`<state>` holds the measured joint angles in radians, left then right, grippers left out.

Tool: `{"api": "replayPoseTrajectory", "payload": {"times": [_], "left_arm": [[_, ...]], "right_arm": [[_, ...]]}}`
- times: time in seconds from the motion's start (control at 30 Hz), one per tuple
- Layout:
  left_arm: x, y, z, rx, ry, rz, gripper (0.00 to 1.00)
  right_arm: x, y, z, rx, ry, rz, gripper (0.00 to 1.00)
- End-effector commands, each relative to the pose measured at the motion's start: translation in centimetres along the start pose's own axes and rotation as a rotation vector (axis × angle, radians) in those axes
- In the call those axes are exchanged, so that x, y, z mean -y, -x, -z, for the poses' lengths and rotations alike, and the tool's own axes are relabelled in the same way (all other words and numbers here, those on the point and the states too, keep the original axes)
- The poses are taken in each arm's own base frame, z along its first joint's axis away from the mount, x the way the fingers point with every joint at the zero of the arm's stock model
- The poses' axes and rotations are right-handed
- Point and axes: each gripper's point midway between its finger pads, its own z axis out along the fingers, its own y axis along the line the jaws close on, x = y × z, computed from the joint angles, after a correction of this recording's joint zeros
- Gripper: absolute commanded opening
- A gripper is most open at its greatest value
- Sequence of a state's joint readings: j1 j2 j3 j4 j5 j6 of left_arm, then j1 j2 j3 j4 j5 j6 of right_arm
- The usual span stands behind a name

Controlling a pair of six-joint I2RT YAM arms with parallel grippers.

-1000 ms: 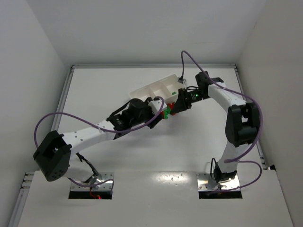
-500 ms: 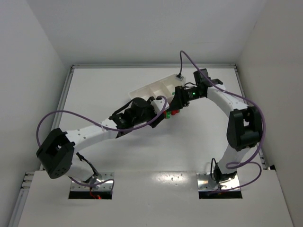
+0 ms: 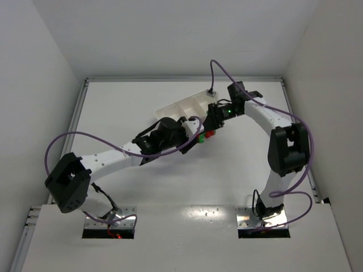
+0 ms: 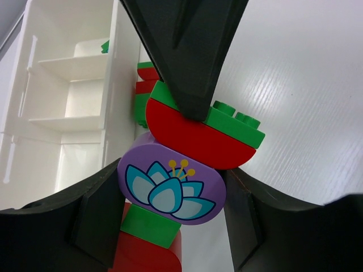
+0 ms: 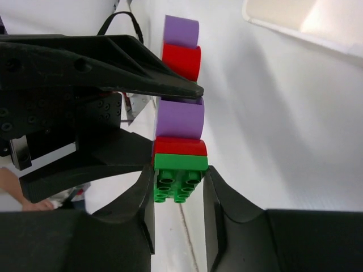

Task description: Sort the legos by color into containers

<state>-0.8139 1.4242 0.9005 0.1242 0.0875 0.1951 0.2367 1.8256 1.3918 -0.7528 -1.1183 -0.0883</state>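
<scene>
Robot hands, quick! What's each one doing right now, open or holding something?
Left hand: closed on the purple flower brick.
Right hand: closed on the green brick.

bright flat light, soft focus up close

you get even white light from overhead in the top view, with a speckled glare patch on the table [image 3: 210, 211] at its near edge and soft shadows under the arms. in the left wrist view the lego stack [image 4: 170, 190] is sharp and vivid, the tray [image 4: 113, 85] washes out pale, and the left gripper's fingers [image 4: 99, 226] lose detail in black. the right gripper's fingers [image 5: 227, 226] look soft, and that view's top right corner blows out.
</scene>
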Motion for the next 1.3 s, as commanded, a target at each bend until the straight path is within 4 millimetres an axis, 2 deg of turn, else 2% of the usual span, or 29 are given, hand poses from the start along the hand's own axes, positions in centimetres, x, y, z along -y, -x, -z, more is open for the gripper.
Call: {"api": "replayPoseTrajectory", "payload": {"times": [0.0,0.1,0.2,0.43,0.5,0.83,0.9,0.97,1.03,1.07,1.1,1.13,1.17,1.2,1.23,1.27], "left_arm": [[-0.5,4.3,0.0,0.127,0.009,-0.013,0.0],[-0.5,4.3,0.0,0.127,0.009,-0.013,0.0],[-0.5,3.8,0.2,0.121,0.017,-0.013,0.0],[-0.5,2.2,0.8,0.092,0.041,-0.009,0.0],[-0.6,2.6,1.1,0.103,0.043,-0.01,0.0],[-0.5,1.5,1.2,0.083,0.047,-0.008,0.0],[-0.8,1.9,1.5,0.09,0.062,-0.008,0.0],[-1.4,2.0,1.8,0.094,0.085,-0.005,0.0],[-1.7,1.5,2.1,0.082,0.091,-0.001,0.0],[-2.1,1.7,2.3,0.089,0.101,0.001,0.0],[-2.2,1.1,2.3,0.075,0.11,0.002,0.0],[-2.6,1.3,2.6,0.082,0.121,0.005,0.0],[-2.4,0.6,2.6,0.063,0.116,0.006,0.0],[-2.8,0.5,2.6,0.06,0.125,0.01,0.0],[-2.9,0.8,2.9,0.069,0.128,0.009,0.0],[-2.9,0.8,2.9,0.069,0.128,0.009,0.0]], "right_arm": [[-1.3,0.6,-0.3,-0.008,0.069,0.076,0.2],[-1.8,0.2,-0.3,-0.014,0.09,0.069,0.05],[-1.6,0.2,0.1,-0.009,0.085,0.067,0.01],[-1.6,0.0,1.1,-0.016,0.062,0.093,0.0],[-1.5,0.2,1.5,-0.01,0.057,0.097,0.0],[-1.1,1.0,3.2,0.006,0.019,0.119,0.0],[-0.3,2.5,3.6,0.034,-0.022,0.161,0.0],[0.7,3.7,3.9,0.067,-0.068,0.128,0.0],[2.9,6.5,4.2,0.13,-0.175,0.197,0.0],[3.7,7.4,4.6,0.171,-0.219,0.14,0.0],[4.8,8.9,5.3,0.214,-0.312,0.154,0.0],[5.9,11.2,5.9,0.289,-0.372,0.21,0.0],[6.4,12.3,6.3,0.333,-0.414,0.188,0.0],[7.8,13.3,7.3,0.374,-0.51,0.189,0.0],[7.9,15.1,7.6,0.418,-0.546,0.229,0.0],[9.9,15.5,7.7,0.423,-0.603,0.212,0.0]]}}
